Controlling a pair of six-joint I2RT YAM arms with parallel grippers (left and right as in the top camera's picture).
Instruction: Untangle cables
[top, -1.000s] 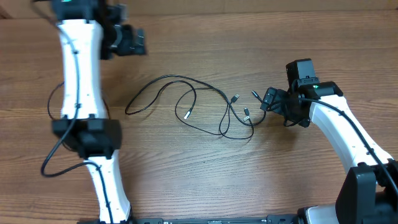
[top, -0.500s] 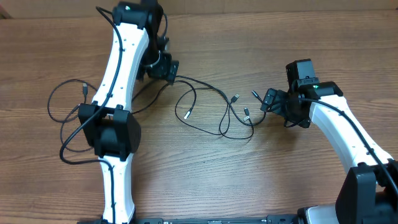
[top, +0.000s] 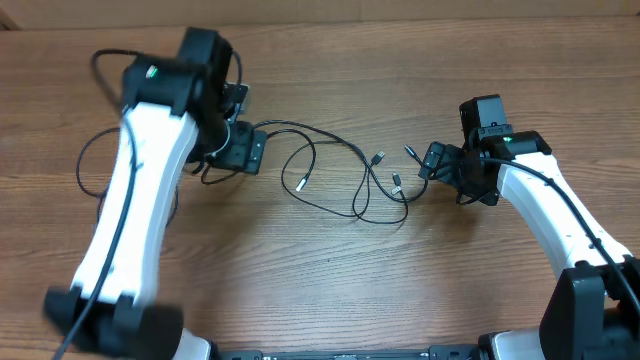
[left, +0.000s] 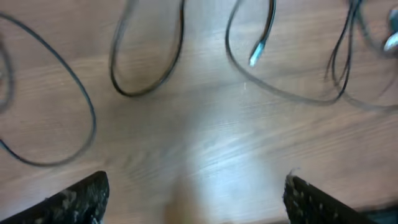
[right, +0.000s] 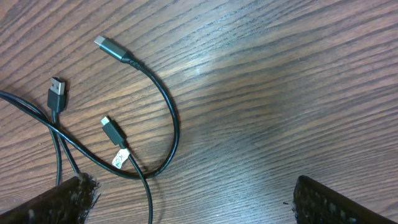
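Across the middle of the wooden bench (top: 330, 290): a loose sprawl of thin black cables (top: 330, 150), flat on the wood in overlapping loops between the two arms. Cross most thickly toward the right, around a cluster of plug ends. Inside the central loop, apart from the others, one metal-tipped plug (top: 300, 185).

Left fingers (top: 248, 152): hover at the left end of the tangle, spread wide, gripping nothing. Seen from the left wrist, all blurred: bare wood between the two tips, a rounded loop (left: 144, 87) and the metal-tipped end further ahead, neither touched.

Right fingers (top: 432, 160): sit just beside the right edge of the tangle, equally wide apart, empty. Seen from the right wrist, sharp: a flat-ended plug (right: 107, 45) on a strand curving down and round to the left; a rectangular plug (right: 56, 87) to its left; a smaller plug (right: 109, 129) below, between the two, with a small white tag (right: 119, 160) on its cord. All three flat on the wood ahead of the tips, clear of both.

Left of the left arm (top: 130, 230): another thin black curve (top: 84, 170), partly hidden by the arm. Cannot tell whether joined to the main tangle or separate from it.
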